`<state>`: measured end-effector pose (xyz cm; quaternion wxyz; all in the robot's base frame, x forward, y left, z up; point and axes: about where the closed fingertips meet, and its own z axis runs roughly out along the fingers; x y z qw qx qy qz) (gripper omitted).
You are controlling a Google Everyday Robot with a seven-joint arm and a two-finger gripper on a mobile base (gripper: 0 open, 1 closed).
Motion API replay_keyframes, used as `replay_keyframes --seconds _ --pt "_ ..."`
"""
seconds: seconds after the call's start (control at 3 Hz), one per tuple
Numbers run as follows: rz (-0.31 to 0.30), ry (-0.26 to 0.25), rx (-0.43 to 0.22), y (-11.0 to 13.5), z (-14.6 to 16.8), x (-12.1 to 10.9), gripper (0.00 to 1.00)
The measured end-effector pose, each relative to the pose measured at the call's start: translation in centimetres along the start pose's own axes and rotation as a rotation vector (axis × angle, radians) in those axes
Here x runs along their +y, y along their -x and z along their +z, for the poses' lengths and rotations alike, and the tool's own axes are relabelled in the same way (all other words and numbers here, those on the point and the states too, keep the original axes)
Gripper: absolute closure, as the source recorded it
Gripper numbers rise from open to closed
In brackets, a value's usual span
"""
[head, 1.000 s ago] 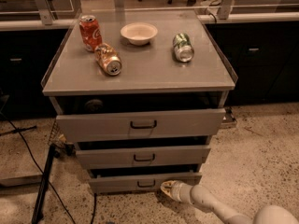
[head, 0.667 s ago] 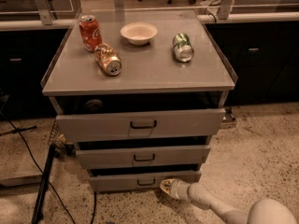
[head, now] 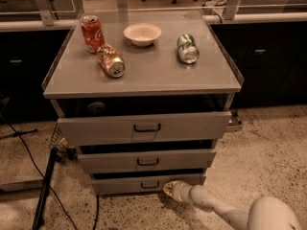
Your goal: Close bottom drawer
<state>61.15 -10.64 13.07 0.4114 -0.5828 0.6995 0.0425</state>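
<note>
The bottom drawer (head: 120,184) is the lowest of three grey drawers in the cabinet. Its low front panel carries a small dark loop handle (head: 150,184), and it stands slightly pulled out, with a dark gap above it. My gripper (head: 169,189) reaches in from the lower right on a white arm. Its tip sits against the drawer's front panel, just right of the handle.
The middle drawer (head: 146,161) and the top drawer (head: 144,127) also stand pulled out. On the cabinet top (head: 153,75) lie a red can (head: 90,32), an orange can (head: 111,61), a white bowl (head: 142,33) and a green can (head: 187,48). Cables and a dark pole (head: 44,190) are at left.
The arm has shifted a little. The gripper stays at the bottom drawer's front, and the drawer sits a little further in than before.
</note>
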Motion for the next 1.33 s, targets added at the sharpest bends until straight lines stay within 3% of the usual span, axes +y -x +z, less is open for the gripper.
replay_keyframes --seconds 0.33,0.67,1.0,1.33 --pt "0.000 0.001 0.001 0.0 -0.2 0.1 1.00" --pt "0.067 0.068 -0.002 -1.3 -3.6 1.5 1.00" --pt "0.166 0.275 -0.032 -2.2 -8.2 6.2 0.98" --pt "0.159 0.317 -0.055 -1.3 -8.2 7.3 0.76"
